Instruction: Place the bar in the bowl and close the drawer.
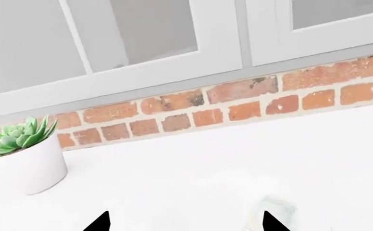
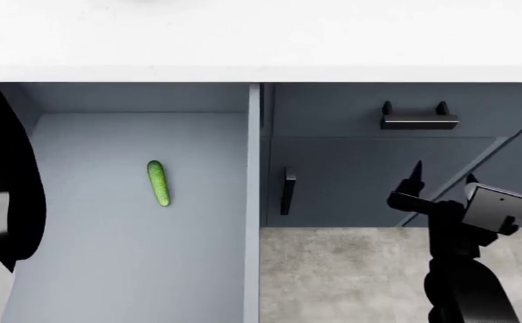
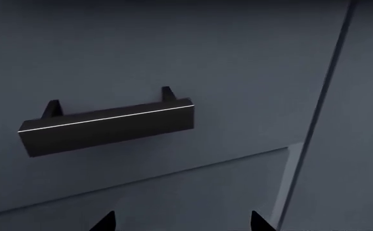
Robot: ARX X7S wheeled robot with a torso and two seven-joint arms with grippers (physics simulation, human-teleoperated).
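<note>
The drawer (image 2: 126, 222) stands pulled out beneath the desk (image 2: 261, 40), holding only a cucumber (image 2: 159, 182). The left gripper (image 1: 186, 224), spread, hovers above the desk; the right gripper (image 2: 440, 178), spread, faces a closed drawer's handle (image 3: 106, 126). No clear bar or bowl appears.

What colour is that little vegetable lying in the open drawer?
Green. The cucumber shows best in the head view, lying on the drawer's pale grey floor.

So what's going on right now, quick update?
Both grippers open, empty. Drawer open, only a cucumber inside. Bar, bowl not clearly seen.
</note>
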